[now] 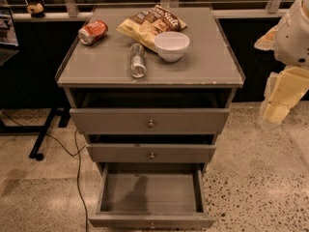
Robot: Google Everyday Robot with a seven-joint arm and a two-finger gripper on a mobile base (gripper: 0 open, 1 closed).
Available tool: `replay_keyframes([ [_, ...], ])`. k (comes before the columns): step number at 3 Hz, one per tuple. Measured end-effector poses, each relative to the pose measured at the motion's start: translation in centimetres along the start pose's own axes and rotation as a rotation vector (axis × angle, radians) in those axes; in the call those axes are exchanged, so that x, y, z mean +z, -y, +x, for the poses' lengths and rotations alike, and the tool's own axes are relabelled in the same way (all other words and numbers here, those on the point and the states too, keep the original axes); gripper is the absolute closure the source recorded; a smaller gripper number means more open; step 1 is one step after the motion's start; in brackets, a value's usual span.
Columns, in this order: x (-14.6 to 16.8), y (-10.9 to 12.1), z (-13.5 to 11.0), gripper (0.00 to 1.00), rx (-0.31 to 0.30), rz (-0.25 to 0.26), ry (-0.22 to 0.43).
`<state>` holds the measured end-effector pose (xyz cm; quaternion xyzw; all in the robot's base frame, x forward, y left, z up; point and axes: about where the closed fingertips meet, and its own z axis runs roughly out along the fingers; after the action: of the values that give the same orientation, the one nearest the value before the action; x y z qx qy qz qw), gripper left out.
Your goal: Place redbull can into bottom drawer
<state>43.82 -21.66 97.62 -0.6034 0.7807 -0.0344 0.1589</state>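
The redbull can (pixel 137 60) lies on its side on the cabinet top, its shiny round end facing the front edge. The bottom drawer (pixel 150 220) is pulled far out; its inside is bare, with only a shadow on the floor of it. My gripper (pixel 275 111) hangs at the far right of the view, beside the cabinet well above the height of its top. It is well clear of the can and holds nothing I can see.
A red-orange soda can (pixel 92 32) lies at the back left of the cabinet top (pixel 96 71). A chip bag (pixel 149 22) and a white bowl (pixel 172 45) sit behind the redbull can. The two upper drawers (pixel 149 122) stand slightly out. A cable (pixel 77 158) trails on the floor at the left.
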Motion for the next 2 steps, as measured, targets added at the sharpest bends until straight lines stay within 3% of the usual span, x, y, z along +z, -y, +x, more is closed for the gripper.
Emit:
replay_keyframes([
  [1,-0.1,0.3,-0.3,0.0,-0.004,0.005,-0.003],
  [2,0.2,1.5,-1.5,0.0,0.076,0.051,0.026],
])
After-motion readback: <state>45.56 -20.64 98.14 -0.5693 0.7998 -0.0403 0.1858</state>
